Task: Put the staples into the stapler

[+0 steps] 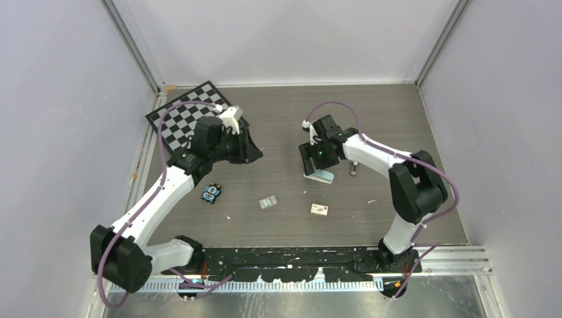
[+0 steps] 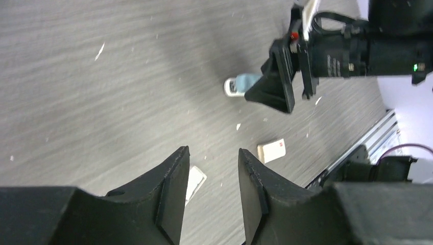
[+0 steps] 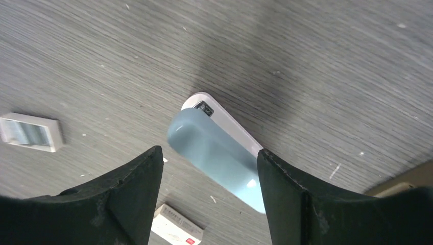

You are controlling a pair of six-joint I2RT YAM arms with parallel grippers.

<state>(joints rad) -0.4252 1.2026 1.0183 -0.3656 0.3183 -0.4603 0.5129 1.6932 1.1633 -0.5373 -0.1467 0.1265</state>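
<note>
The stapler (image 1: 322, 176), pale blue top on a white base, lies closed on the table. In the right wrist view the stapler (image 3: 217, 148) lies flat, just below and between my open fingers. My right gripper (image 1: 311, 164) hovers over the stapler's left end, open and empty (image 3: 209, 152). The staples (image 1: 268, 202) lie as a small silvery block left of the stapler, and show in the right wrist view (image 3: 30, 132). In the left wrist view the staples (image 2: 196, 179) are partly hidden by a finger. My left gripper (image 1: 254, 155) is open and empty (image 2: 212, 150), above the table, left of the stapler (image 2: 239, 84).
A small white box with a red mark (image 1: 320, 209) lies near the front, and shows in both wrist views (image 2: 271, 150) (image 3: 176, 229). A black-and-blue gadget (image 1: 211, 193) lies by the left arm. A checkerboard (image 1: 173, 119) lies back left. A small tan object (image 1: 354, 169) sits under the right arm.
</note>
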